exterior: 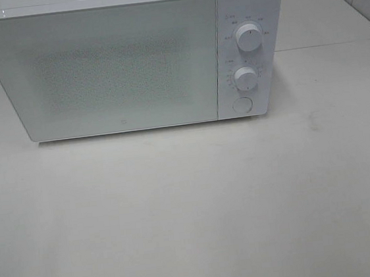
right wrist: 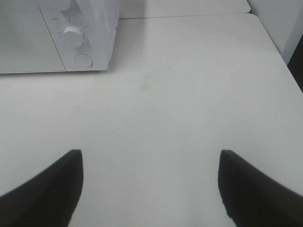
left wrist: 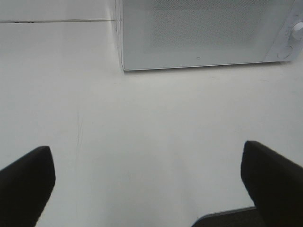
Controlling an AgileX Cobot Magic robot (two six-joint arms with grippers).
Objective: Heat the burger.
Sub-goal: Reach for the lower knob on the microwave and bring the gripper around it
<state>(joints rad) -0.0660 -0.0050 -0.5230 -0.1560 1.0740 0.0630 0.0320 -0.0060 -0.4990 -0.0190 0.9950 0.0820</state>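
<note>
My left gripper (left wrist: 147,161) and right gripper (right wrist: 150,156) hang open and empty facing the closed microwave (exterior: 98,68), upper frame; the burger shows in none of 3 views, likely soft and squashable, so I'd cradle its sides.

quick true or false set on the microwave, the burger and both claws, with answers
1. The microwave door is shut. True.
2. A burger sits in front of the microwave. False: no burger shows in any view.
3. The left claw is open and holds nothing. True.
4. The control panel has an upper knob, a lower knob and a round button under them. True.
5. The right claw is clamped on the lower knob. False: it is open, empty and apart from the microwave, over the table.
</note>
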